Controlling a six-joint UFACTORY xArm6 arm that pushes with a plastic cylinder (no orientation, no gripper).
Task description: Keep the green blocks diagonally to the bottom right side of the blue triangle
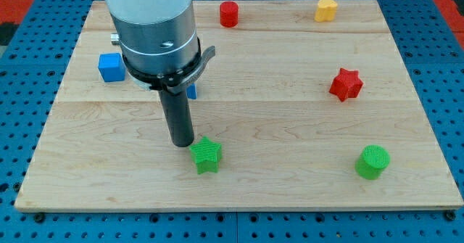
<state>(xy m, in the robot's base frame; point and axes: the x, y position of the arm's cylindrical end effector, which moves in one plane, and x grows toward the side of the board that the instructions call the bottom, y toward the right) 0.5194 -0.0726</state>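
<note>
My tip [182, 143] rests on the board just up and left of the green star block [206, 154], close to touching it. The green cylinder [373, 162] stands near the view's bottom right. A blue block [192, 91], probably the blue triangle, is mostly hidden behind the rod; only a sliver shows at the rod's right side. A blue cube [110, 67] sits at the view's left.
A red cylinder [229, 14] stands at the top centre, a yellow block [326, 9] at the top right and a red star [346, 84] at the right. The wooden board [290, 192] lies on a blue pegboard table. The arm's grey body covers the upper left.
</note>
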